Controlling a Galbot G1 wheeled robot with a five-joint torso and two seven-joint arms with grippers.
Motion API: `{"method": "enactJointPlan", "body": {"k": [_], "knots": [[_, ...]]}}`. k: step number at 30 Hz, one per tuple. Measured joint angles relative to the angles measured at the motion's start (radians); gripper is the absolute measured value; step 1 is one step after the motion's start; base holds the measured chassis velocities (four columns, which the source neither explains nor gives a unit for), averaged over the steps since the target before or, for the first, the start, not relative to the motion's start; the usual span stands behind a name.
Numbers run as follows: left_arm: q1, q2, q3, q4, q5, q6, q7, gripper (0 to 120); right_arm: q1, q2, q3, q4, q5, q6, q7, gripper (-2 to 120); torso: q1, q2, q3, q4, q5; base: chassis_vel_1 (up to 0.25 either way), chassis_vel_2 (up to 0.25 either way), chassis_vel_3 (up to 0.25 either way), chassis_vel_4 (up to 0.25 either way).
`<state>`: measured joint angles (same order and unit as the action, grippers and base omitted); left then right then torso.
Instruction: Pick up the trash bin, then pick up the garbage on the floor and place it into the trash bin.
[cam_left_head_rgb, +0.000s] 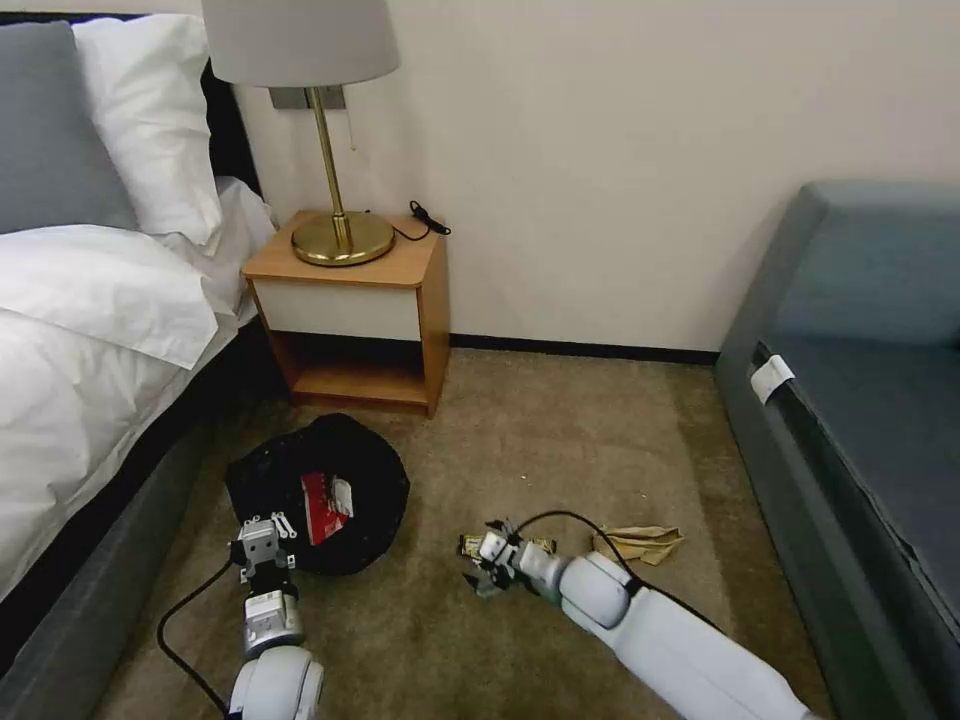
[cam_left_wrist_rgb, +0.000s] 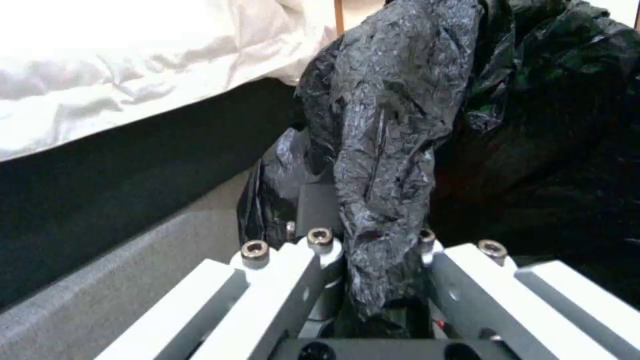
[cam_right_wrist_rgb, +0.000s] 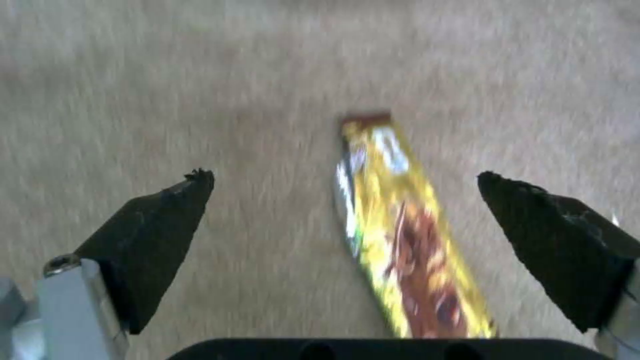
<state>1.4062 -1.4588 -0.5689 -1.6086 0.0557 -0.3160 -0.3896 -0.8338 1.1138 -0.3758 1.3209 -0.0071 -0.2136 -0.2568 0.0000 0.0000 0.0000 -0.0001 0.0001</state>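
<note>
The trash bin (cam_left_head_rgb: 345, 455) stands on the carpet in front of the nightstand, its black bag liner (cam_left_wrist_rgb: 387, 125) spread over the rim. A red-white snack bag (cam_left_head_rgb: 325, 507) lies inside it. My left gripper (cam_left_head_rgb: 265, 535) is at the bin's near rim, shut on a fold of the liner (cam_left_wrist_rgb: 370, 240). Right of the bin, my right gripper (cam_left_head_rgb: 487, 560) hangs low over the carpet, open. A gold-brown candy wrapper (cam_right_wrist_rgb: 400, 235) lies between its fingers (cam_right_wrist_rgb: 160, 225), untouched. A tan paper wad (cam_left_head_rgb: 640, 543) lies on the floor just beyond the right arm.
A wooden nightstand (cam_left_head_rgb: 345, 310) with a brass lamp (cam_left_head_rgb: 340, 230) stands against the wall behind the bin. The bed (cam_left_head_rgb: 90, 350) runs along the left, close to the left arm. A grey sofa (cam_left_head_rgb: 860, 400) borders the right. Open carpet (cam_left_head_rgb: 560, 440) lies between them.
</note>
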Motion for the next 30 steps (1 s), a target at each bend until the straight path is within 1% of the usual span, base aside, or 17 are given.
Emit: {"method": "enactJointPlan", "body": {"k": [8, 17, 30], "knots": [[-0.004, 0.002, 0.001, 0.006, 0.004, -0.004, -0.001, 3, -0.029, 0.003, 0.012, -0.062, -0.084, 0.036, 0.035, 100, 0.0, 0.0, 0.0, 0.0, 0.0, 0.0, 0.0, 0.0, 0.0], [0.007, 0.0, 0.003, -0.003, 0.018, -0.008, -0.001, 3, -0.013, 0.01, 0.044, -0.142, -0.1, 0.062, 0.061, 100, 0.0, 0.0, 0.0, 0.0001, -0.0002, 0.0, 0.0, 0.0, 0.0], [0.023, 0.002, 0.004, -0.01, 0.019, -0.018, -0.001, 3, -0.011, 0.035, 0.07, -0.202, -0.113, 0.082, 0.083, 100, 0.0, 0.0, 0.0, 0.0001, -0.0001, 0.0, 0.0, 0.0, 0.0]]}}
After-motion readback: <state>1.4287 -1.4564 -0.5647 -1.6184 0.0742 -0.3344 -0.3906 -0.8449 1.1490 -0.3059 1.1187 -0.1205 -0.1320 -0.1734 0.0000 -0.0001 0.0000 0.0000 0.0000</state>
